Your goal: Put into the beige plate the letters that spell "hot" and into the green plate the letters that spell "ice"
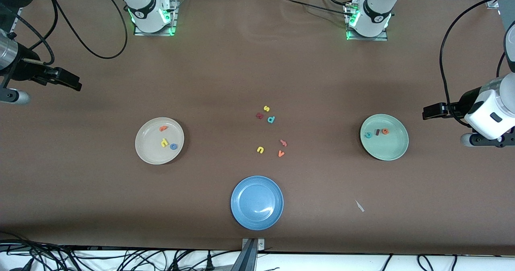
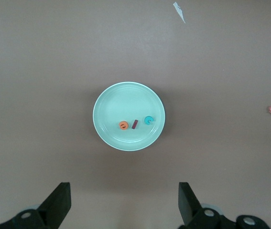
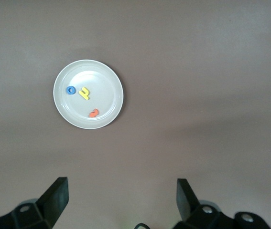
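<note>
You are looking at a table [image 1: 225, 74] carrying three plates. The beige plate [image 1: 145, 152] is sitting toward the right arm's end, holding the "h" [image 1: 164, 142], the "o" [image 1: 174, 146] and the "t" [image 1: 163, 128]. The green plate [image 1: 392, 150] is sitting toward the left arm's end, holding the "c" [image 1: 368, 135], the "i" [image 1: 377, 132] and the "e" [image 1: 385, 131] in a row. A third plate [image 1: 241, 214] is lying near the table's front edge, midway between them. Six loose letters [image 1: 270, 131] are lying scattered at the table's middle, between the two filled plates.
</note>
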